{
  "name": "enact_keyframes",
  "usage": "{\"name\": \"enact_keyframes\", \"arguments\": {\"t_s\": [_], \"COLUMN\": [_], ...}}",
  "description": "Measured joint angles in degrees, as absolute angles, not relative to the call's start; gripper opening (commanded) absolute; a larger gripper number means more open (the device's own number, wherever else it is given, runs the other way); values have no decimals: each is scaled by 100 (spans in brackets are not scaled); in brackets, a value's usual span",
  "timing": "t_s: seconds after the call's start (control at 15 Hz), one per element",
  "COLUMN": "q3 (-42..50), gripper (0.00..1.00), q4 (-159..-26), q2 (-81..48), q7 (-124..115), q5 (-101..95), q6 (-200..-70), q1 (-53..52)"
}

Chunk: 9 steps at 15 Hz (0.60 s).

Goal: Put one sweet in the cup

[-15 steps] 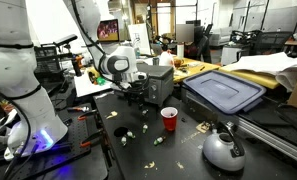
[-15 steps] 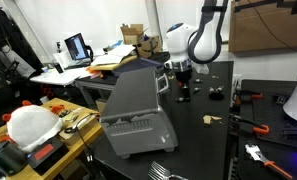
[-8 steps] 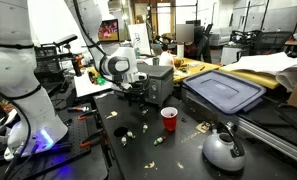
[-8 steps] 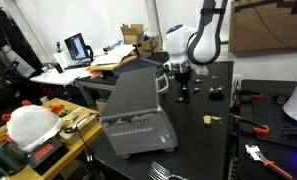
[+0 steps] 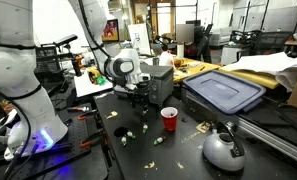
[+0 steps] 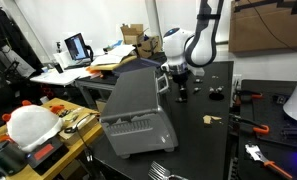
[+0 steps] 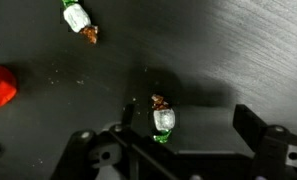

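Note:
The small red cup (image 5: 169, 119) stands upright on the dark table, right of my gripper (image 5: 138, 93); its edge shows at the left of the wrist view (image 7: 0, 88). The gripper (image 7: 188, 128) is open and low over the table. A green-and-white wrapped sweet (image 7: 164, 120) lies between its fingers, closer to the left one. A second sweet (image 7: 80, 20) lies further off. Several more sweets (image 5: 138, 129) are scattered on the table. The cup is hidden in the exterior view that shows the gripper (image 6: 182, 92) behind the toaster oven.
A grey toaster oven (image 5: 154, 78) stands just behind the gripper and shows large in an exterior view (image 6: 133, 110). A silver kettle (image 5: 224, 150) sits at the front right. A blue bin lid (image 5: 225, 92) lies at the right. Tools and cables lie along the table's edges.
The arm has shifted slightly and the gripper sits a little lower over the table. The cup and sweets have not moved.

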<state>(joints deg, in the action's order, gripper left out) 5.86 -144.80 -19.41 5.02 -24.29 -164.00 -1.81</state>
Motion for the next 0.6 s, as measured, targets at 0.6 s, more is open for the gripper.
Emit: {"name": "enact_keyframes", "arguments": {"t_s": [0.6], "q3": [585], "gripper": [100], "q4": [-14002], "q2": [-2466], "q7": [883], "q5": [-2399], "q6": [-16402], "q1": [-118]}}
